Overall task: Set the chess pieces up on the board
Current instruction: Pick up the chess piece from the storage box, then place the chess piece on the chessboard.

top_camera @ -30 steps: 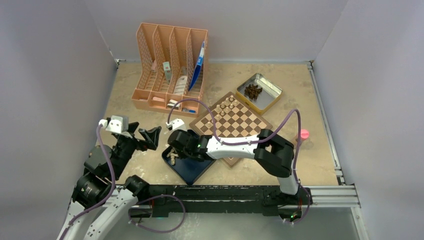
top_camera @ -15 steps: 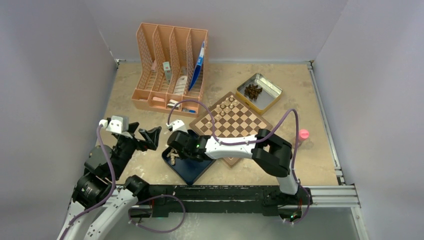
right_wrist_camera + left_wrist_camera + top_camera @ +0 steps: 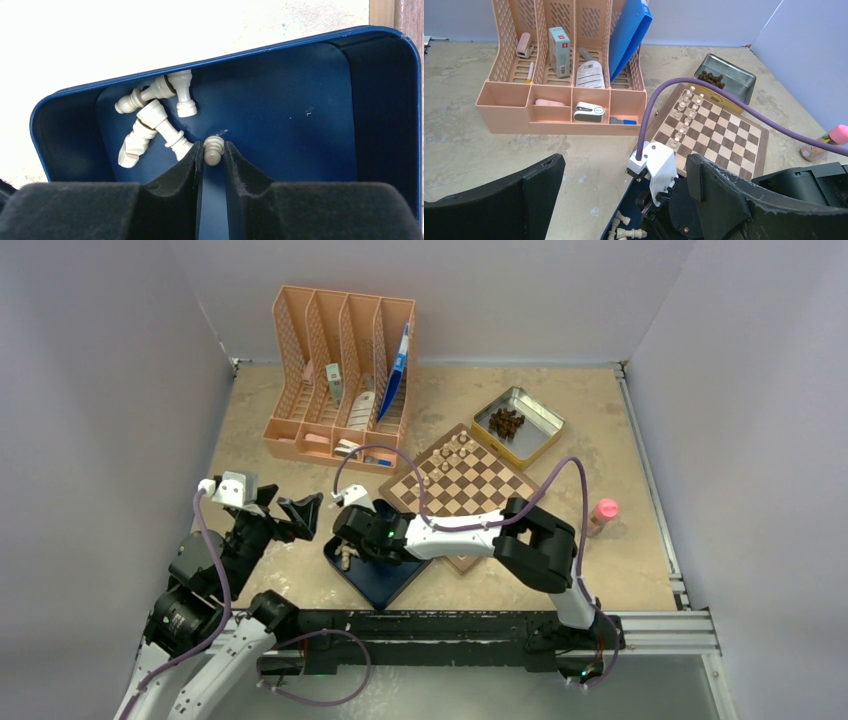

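The board [image 3: 470, 485] lies mid-table with several pale chess pieces [image 3: 452, 450] standing along its far left side, also in the left wrist view [image 3: 684, 106]. A dark blue tray [image 3: 388, 582] sits in front of the board. My right gripper [image 3: 352, 545] reaches down into it. In the right wrist view the right gripper [image 3: 213, 154] is shut on the rounded head of one pale chess piece [image 3: 213, 148]. Four more loose pieces [image 3: 159, 119] lie in the tray's corner [image 3: 65, 115]. My left gripper [image 3: 290, 512] hovers open left of the tray, holding nothing [image 3: 624, 165].
A peach desk organizer [image 3: 340, 370] with a blue folder stands at the back left. A metal tin [image 3: 540, 430] holding dark pieces sits behind the board. A pink-capped bottle [image 3: 603, 512] stands right of the board. The right arm's purple cable [image 3: 704, 92] arcs over the board.
The right gripper's jaws have narrowed onto the piece in the tray. The right arm's elbow has shifted slightly left, uncovering more of the pink-capped bottle. The left arm has stayed still.
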### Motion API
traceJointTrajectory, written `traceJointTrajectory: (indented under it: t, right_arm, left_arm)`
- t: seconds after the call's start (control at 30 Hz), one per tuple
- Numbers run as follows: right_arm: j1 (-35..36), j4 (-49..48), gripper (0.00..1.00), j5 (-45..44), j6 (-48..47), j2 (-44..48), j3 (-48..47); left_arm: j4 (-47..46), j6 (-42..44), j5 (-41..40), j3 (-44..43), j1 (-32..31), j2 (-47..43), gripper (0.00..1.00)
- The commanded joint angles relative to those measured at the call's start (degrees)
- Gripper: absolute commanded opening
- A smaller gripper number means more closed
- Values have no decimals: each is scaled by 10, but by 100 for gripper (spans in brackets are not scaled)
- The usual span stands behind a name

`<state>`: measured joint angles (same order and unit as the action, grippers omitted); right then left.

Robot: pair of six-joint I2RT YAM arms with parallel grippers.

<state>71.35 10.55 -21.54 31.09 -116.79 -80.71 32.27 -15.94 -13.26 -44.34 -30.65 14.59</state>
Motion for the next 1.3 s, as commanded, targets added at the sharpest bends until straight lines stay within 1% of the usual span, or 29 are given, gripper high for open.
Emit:
traceJointTrajectory:
  t: [0.0, 0.17, 0.47, 0.63, 0.8, 1.0, 1.27]
  right_arm:
    - [3, 10, 21, -10, 4, 10, -25]
    - [3, 21, 18, -7, 1, 33, -24]
    - [-7, 18, 16, -15, -12, 94, -14]
    - [-41, 14, 15, -27, -14, 121, 4]
    - [-97, -9, 17, -13, -16, 164, 36]
    - [-142, -1, 17, -24, -22, 160, 34]
    - [-166, -1, 17, -24, -16, 132, 31]
  left_arm:
    - [-28, -8, 5, 1, 1, 2, 92]
    - [-26, -7, 3, 0, 1, 1, 92]
    - [-24, -9, 6, 1, 1, 8, 92]
    - [-24, -9, 6, 1, 1, 6, 92]
    - [-25, -8, 8, 2, 1, 7, 92]
    - [-24, -8, 8, 1, 1, 9, 92]
    - [-23, -9, 6, 1, 1, 6, 92]
